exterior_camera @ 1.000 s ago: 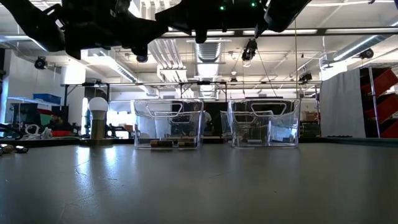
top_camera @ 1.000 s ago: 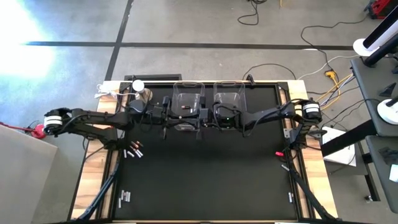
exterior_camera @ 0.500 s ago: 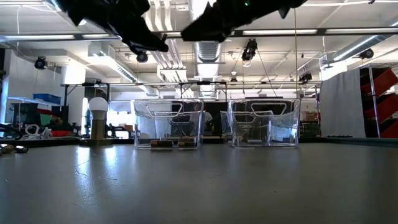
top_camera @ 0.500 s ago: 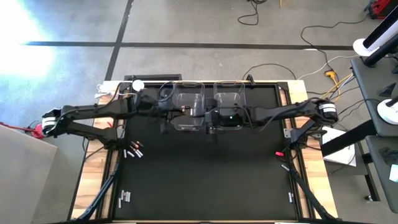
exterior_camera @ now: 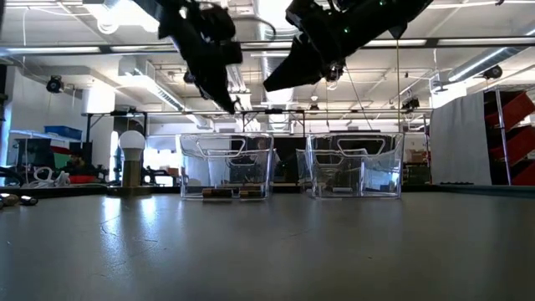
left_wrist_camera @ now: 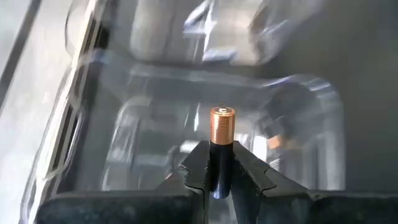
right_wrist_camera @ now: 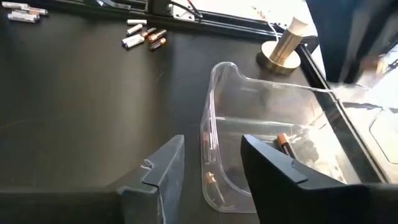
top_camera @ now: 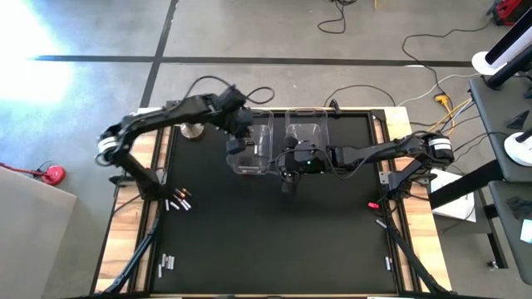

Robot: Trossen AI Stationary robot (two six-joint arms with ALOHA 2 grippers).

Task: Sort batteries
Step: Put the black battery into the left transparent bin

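Above the left bin (top_camera: 251,143), my left tool (left_wrist_camera: 217,163) is clenched on a copper-top battery (left_wrist_camera: 222,126), poised so it would drop inside. My right tool (right_wrist_camera: 211,167) hangs released beside that bin. More batteries (top_camera: 177,200) lie well left on the desk (top_camera: 274,241).

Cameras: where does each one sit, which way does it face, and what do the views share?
High: above the table, facing straight down; both arms, two clear bins.
Low: at tabletop height, facing level across; both arms enter from above.
Left wrist: on the left arm, facing down into a bin; left gripper shut on a copper-topped battery.
Right wrist: on the right arm, facing across the mat; right gripper open, empty.
Shared: high and right wrist both show the loose batteries.
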